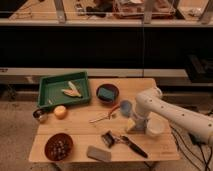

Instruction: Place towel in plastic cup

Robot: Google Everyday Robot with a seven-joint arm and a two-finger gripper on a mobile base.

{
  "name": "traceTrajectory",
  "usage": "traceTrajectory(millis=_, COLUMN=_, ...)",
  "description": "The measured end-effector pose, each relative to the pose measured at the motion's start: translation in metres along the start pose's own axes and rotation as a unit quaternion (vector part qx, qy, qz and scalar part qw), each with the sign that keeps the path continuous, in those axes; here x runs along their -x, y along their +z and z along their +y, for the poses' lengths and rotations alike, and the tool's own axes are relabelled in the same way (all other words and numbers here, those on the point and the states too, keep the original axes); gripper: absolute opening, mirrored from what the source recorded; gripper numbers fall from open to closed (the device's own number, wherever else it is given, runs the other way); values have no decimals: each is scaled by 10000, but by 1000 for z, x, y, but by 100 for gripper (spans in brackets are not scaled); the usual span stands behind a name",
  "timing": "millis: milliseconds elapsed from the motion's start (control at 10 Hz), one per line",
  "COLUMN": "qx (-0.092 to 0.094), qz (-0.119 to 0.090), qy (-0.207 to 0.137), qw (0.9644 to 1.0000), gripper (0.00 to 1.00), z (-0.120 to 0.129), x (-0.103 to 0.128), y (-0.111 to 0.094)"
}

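Two things flank the hand, grip impossible to tell: towel and plastic cup.

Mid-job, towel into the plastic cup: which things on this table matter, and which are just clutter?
For the job: towel; plastic cup; tool, low at the table beside the cup, near the towel.

Lying about: green tray; dark bowl holding teal block; orange ball; metal cup; second bowl; grey slab; black brush.
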State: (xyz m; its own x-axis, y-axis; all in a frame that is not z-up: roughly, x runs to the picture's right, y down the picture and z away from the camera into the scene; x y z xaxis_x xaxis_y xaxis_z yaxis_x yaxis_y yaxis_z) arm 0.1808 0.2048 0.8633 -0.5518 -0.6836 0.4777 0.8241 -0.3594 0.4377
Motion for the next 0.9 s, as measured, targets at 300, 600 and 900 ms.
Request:
traceTrajectory(millis=300, qx=7, qz=18, qy=14, qw=10000, gripper=32, z=2, x=1, y=-4)
traceTrajectory(millis=600, qx=-32, qz=-31, qy=-5, qw=10000, gripper=4, z=-2, x=3, y=-7)
traceTrajectory(millis=900, qx=-29, qz=-20, qy=31, qw=10000, gripper=0, z=1, x=2, y=-9)
